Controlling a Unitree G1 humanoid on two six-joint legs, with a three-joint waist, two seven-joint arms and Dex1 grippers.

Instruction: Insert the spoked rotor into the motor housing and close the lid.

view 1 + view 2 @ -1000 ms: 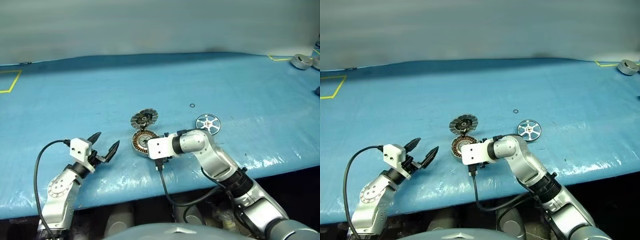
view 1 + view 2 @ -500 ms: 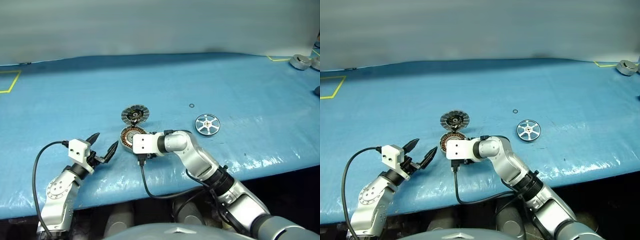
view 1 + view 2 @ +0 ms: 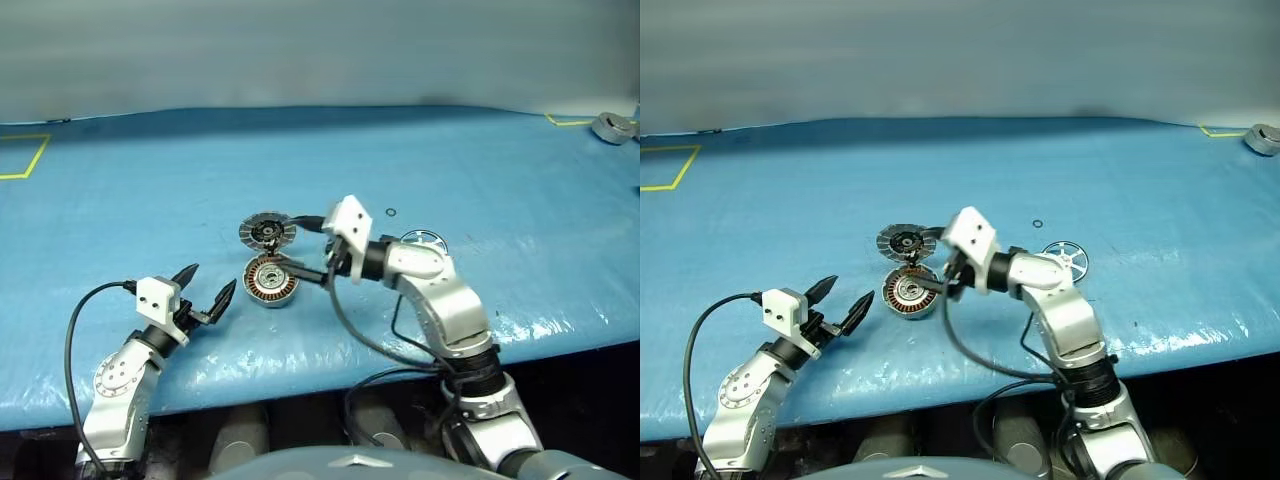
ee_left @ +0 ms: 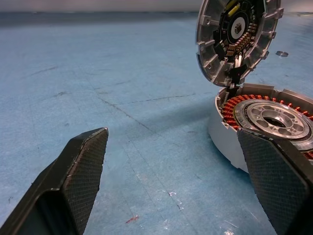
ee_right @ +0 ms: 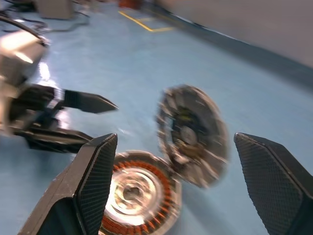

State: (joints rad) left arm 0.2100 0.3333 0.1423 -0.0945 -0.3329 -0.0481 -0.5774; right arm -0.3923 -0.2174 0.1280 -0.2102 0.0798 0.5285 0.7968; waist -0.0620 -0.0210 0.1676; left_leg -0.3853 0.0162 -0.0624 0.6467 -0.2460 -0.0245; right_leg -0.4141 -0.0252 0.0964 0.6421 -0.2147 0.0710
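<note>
We see the motor housing (image 3: pixel 270 281) lying flat on the blue table cover (image 3: pixel 150 200), its open face up, so its axis stands upright; the copper-brown windings ring a silver centre. The lid (image 3: pixel 267 231) is swung open on the hinge at the housing's far edge and stands nearly upright, its inner face with the dark centre turned toward us and slightly up. The spoked rotor (image 3: pixel 1066 259) lies flat on the cover to the right of the housing, well apart from it and partly hidden behind our right arm; a tiny washer ring (image 3: pixel 390 212) sits just beyond it. Our right gripper (image 3: pixel 306 252) hovers just right of the housing and lid, pointing left across them, its two fingers spread wide with one near the lid and one near the housing rim, gripping nothing. Our left gripper (image 3: pixel 206 289) hangs near the front edge, left of the housing and apart from it, its fingers (image 4: pixel 80 176) also spread wide and empty, pointing toward the housing.
</note>
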